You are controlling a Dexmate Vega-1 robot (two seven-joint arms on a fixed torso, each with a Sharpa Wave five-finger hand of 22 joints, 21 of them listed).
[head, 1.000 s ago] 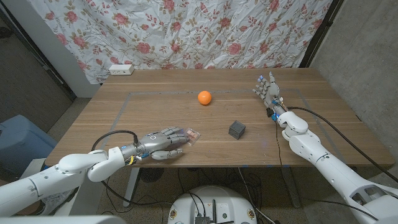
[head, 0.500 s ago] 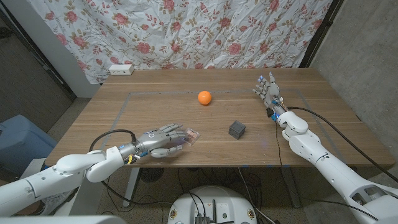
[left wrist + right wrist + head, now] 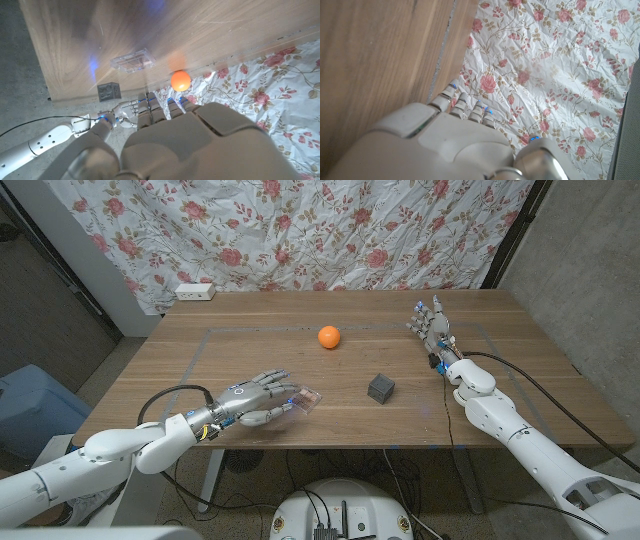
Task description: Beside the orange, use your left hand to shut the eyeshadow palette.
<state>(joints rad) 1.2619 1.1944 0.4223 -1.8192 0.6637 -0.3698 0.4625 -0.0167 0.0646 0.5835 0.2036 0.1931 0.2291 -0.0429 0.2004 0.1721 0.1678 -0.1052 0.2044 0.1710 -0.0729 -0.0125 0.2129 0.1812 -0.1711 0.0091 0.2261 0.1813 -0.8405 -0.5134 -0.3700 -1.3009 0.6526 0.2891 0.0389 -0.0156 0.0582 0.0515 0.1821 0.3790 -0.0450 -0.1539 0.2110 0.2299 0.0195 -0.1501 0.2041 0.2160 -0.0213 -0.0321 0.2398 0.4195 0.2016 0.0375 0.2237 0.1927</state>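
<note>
A rose-printed sheet (image 3: 330, 230) hangs behind one wooden table (image 3: 180, 370), where a white power strip (image 3: 194, 291) lies at the far left edge; no writing can be read anywhere. Two hands are in view: the left hand (image 3: 258, 401), fingers spread and empty, is just at the clear palette (image 3: 306, 397) near the front edge, while the right hand (image 3: 428, 322) stands at the far right, fingers apart, holding nothing. One orange (image 3: 329, 337) sits well beyond the palette, and one dark cube (image 3: 380, 387) lies to the palette's right.
</note>
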